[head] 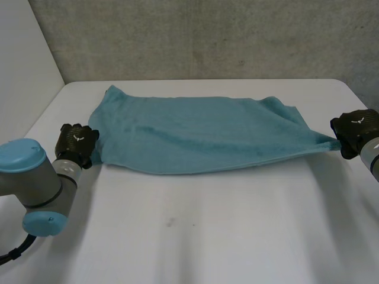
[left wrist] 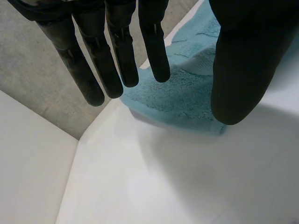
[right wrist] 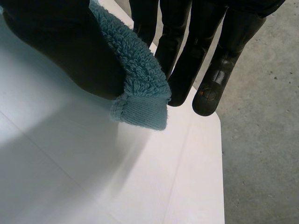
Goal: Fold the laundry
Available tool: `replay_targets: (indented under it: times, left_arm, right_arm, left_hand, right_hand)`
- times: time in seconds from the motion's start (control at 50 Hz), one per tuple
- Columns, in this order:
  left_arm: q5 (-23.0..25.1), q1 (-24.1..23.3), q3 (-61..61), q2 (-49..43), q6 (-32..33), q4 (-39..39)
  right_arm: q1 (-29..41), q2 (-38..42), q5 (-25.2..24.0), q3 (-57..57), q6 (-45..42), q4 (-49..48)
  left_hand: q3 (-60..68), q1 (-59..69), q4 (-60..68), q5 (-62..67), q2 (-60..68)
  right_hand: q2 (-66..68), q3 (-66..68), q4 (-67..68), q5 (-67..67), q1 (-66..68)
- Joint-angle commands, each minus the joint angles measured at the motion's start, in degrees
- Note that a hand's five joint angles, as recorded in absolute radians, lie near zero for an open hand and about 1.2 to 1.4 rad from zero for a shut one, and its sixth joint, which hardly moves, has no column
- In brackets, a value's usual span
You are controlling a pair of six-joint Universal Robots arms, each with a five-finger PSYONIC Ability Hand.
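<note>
The blue towel (head: 201, 133) lies on the white worktop (head: 207, 236), one corner pinched by the fingers (right wrist: 180, 56) of the right hand (head: 355, 127), while the left hand (head: 76, 142) holds its fingers straight and apart at the other end.

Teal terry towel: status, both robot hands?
Left robot hand open, at teal terry towel's left end. Right robot hand pinching its right corner. Towel spread across white table. Nothing blocking.

A teal terry towel (head: 201, 133) lies spread, loosely rumpled, across the frame's middle, its right corner drawn to a point.
</note>
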Motion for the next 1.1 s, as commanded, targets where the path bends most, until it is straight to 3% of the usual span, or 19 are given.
replay_targets:
  times: [0.02,0.18,0.42,0.84,1.1]
  left_arm:
    - [0.07,-0.2,-0.62,0.36,-0.35,-0.3]
    - [0.68,-1.34,-1.07,2.38,-5.25,-0.83]
    - [7.45,-2.92,1.12,0.8,-12.83,-0.3]
    - [6.75,-5.38,10.27,-6.76,-12.74,-1.44]
    - [2.8,-5.38,17.12,-12.03,-11.42,-1.27]
  right_arm:
    - [0.12,0.03,-0.01,0.65,0.13,-2.04]
    - [0.12,0.64,-0.01,0.3,0.13,-2.58]
    - [-0.06,1.08,0.08,-0.05,0.3,-2.93]
    - [-1.81,0.91,-0.01,-1.98,8.04,-2.93]
    - [-3.13,0.91,0.25,-2.69,8.47,-3.19]
  left_hand:
    - [4.42,4.46,4.72,5.06,4.62]
    - [-8.18,-8.14,-7.88,-7.54,-7.98]
    - [-8.88,-8.83,-8.57,-8.23,-8.68]
    - [-5.52,-5.47,-5.22,-4.87,-5.32]
    - [2.39,2.44,2.7,3.04,2.6]
  right_hand:
    - [12.13,11.9,11.44,12.9,24.22]
    - [12.13,11.9,11.44,12.9,24.22]
    - [12.13,11.9,11.44,12.9,24.22]
    - [12.13,11.9,11.44,12.9,24.22]
    - [12.13,11.9,11.44,12.9,24.22]
